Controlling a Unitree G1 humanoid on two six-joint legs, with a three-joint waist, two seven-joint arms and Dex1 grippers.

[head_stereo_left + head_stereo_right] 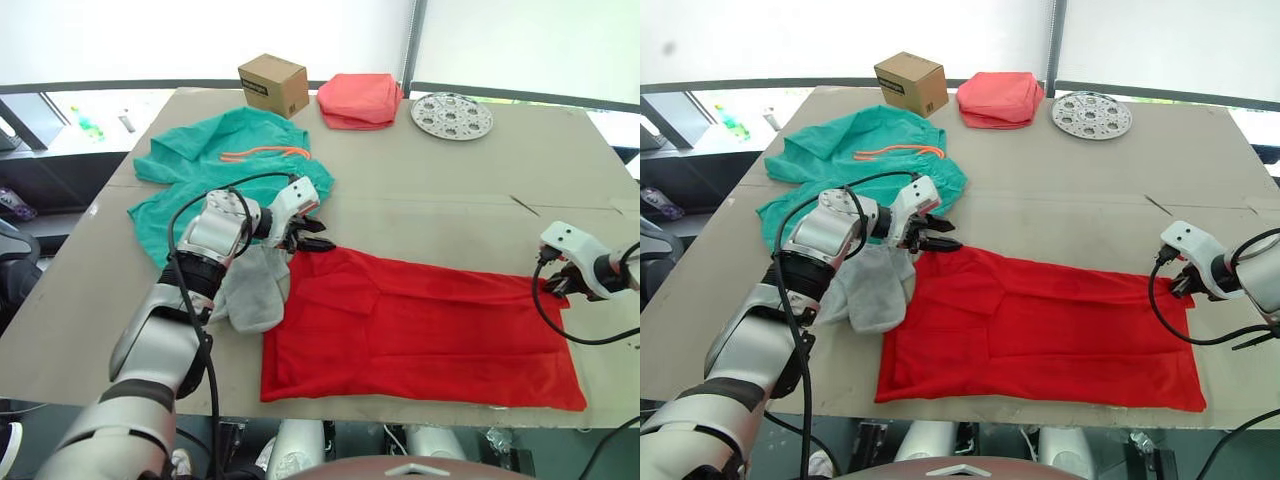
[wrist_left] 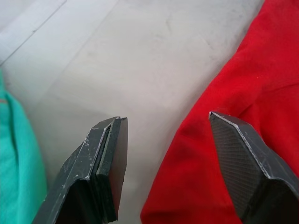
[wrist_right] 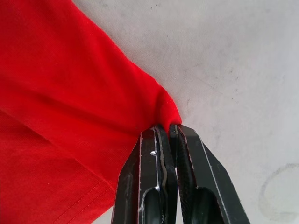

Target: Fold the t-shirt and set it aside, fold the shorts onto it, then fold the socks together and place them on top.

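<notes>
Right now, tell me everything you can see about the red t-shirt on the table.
The t-shirt is bright red, thin woven-looking fabric, lying flat as a wide, already folded rectangle with soft creases on the cardboard-covered table. The right end effector is shut on its far right corner, puckering the cloth. The left end effector is open at the far left corner, one finger over the red edge. The grey socks touch its left side.

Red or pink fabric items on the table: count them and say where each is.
2: the t-shirt spread across the near half of the table, and a folded salmon-pink cloth at the far edge.
</notes>
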